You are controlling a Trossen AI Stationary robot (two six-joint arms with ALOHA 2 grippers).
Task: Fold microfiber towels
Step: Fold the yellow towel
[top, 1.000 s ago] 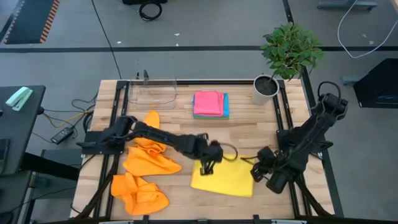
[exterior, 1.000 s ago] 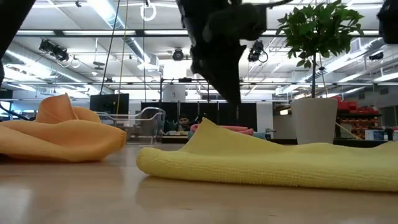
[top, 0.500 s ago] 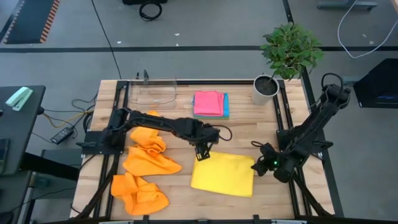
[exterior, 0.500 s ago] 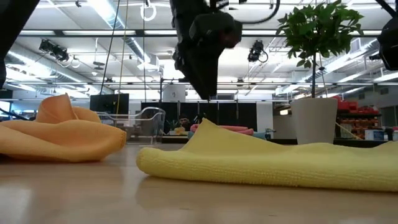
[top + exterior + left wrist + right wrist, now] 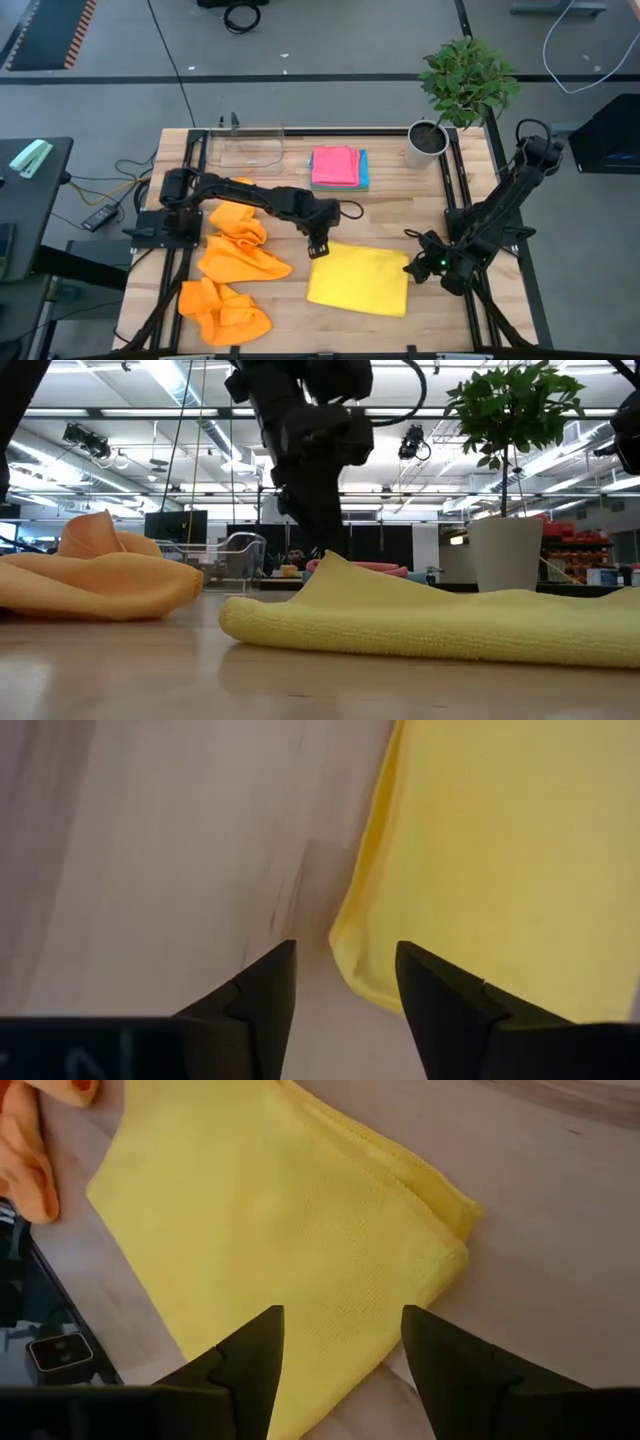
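1. Towels lie across the wooden tabletop: a yellow towel lies folded flat at the near middle, its upper left corner raised a little in the low view.
2. Left of it, two orange towels lie crumpled: one at the near left, and one above it, partly under the left arm.
3. At the far middle a pink towel sits folded on top of a blue towel, whose edge shows along the right side.
4. Left end effector hangs just above the yellow towel's upper left corner, its arm stretched in from the left edge. In the left wrist view its fingers stand apart with nothing between them, one over bare wood and the other over the cloth's corner.
5. Right end effector hovers just beside the yellow towel's right edge. In the right wrist view its fingers are spread and empty, with the folded cloth below them.
6. Behind, a clear plastic tray stands at the far left of the tabletop, and a potted plant stands at the far right.
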